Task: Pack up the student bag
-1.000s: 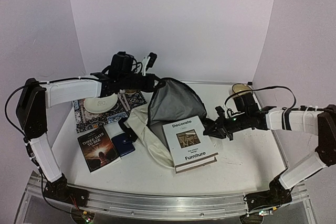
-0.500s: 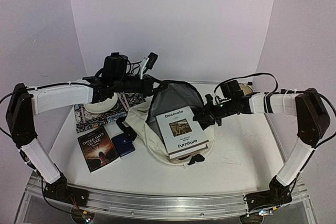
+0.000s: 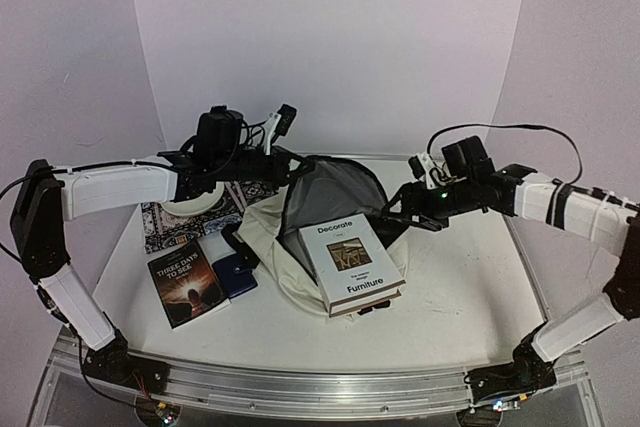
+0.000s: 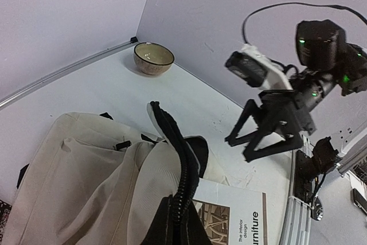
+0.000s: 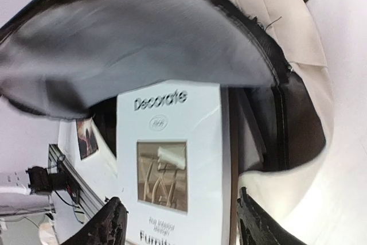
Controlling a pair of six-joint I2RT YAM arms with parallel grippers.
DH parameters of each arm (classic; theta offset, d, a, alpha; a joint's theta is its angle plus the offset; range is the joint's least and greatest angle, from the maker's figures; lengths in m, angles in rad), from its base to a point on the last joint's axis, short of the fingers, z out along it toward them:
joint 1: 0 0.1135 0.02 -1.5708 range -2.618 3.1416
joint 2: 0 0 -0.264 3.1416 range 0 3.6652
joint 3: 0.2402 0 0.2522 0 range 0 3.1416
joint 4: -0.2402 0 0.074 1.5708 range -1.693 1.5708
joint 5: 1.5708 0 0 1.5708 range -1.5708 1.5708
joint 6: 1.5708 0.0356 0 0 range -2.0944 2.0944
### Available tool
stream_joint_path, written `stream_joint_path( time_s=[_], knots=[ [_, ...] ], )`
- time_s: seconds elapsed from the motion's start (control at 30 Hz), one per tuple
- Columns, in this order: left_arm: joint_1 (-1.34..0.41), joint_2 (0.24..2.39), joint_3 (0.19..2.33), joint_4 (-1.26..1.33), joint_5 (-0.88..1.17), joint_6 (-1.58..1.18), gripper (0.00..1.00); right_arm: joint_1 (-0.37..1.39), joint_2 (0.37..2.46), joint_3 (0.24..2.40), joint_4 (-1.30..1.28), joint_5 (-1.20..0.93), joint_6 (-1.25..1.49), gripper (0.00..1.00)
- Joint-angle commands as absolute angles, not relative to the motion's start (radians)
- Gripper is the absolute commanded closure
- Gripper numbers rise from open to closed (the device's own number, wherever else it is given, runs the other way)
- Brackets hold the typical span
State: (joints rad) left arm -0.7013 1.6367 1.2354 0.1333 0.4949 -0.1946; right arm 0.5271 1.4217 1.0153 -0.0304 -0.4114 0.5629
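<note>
The student bag (image 3: 270, 245), a large cream fabric backpack with black zippers and grey lining, lies on the white tabletop (image 3: 460, 282) between the two arms. Its mouth gapes toward the near edge. The left gripper (image 3: 284, 160) is clamped tight on the black zippered rim at the top of the bag's flap and holds it raised. In the left wrist view the fingers (image 4: 172, 229) pinch that rim, and the cream fabric (image 4: 80, 187) hangs below and to the side of them.

A white hardcover book (image 3: 351, 265) titled "Decorate Furniture" rests face up below and in front of the right gripper (image 3: 402, 211). The book's upper end is tucked under the grey flap and its lower end sticks out of the bag's mouth. The right gripper's jaws are spread apart and hold nothing. It hovers just beside the bag's right edge, apart from the book. In the right wrist view its two fingertips (image 5: 112, 225) frame the book's cover (image 5: 172, 159).

Beyond the right gripper, by the back wall, stands a small beige ceramic bowl (image 4: 153, 58). Below the left arm lie a patterned mat (image 3: 160, 227) with a white dish (image 3: 188, 199) on it, a dark paperback book (image 3: 187, 288) and, just beside it, a small navy blue case (image 3: 236, 273).
</note>
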Motion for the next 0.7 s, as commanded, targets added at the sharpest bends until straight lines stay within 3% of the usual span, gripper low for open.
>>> stream_joint_path(
  time_s=[0.0, 0.3, 0.67],
  knots=[
    [-0.7, 1.6, 1.281, 0.208, 0.488, -0.202, 1.0, 0.622, 1.304, 0.946, -0.19, -0.286, 0.471, 0.33],
    [-0.699, 1.611, 1.334, 0.207, 0.489, -0.188, 1.0, 0.842, 1.215, 0.84, -0.293, -0.137, 0.475, 0.35],
    [-0.7, 1.617, 1.355, 0.207, 0.522, -0.187, 1.0, 1.021, 1.317, 0.845, -0.337, 0.037, 0.571, 0.43]
  ],
)
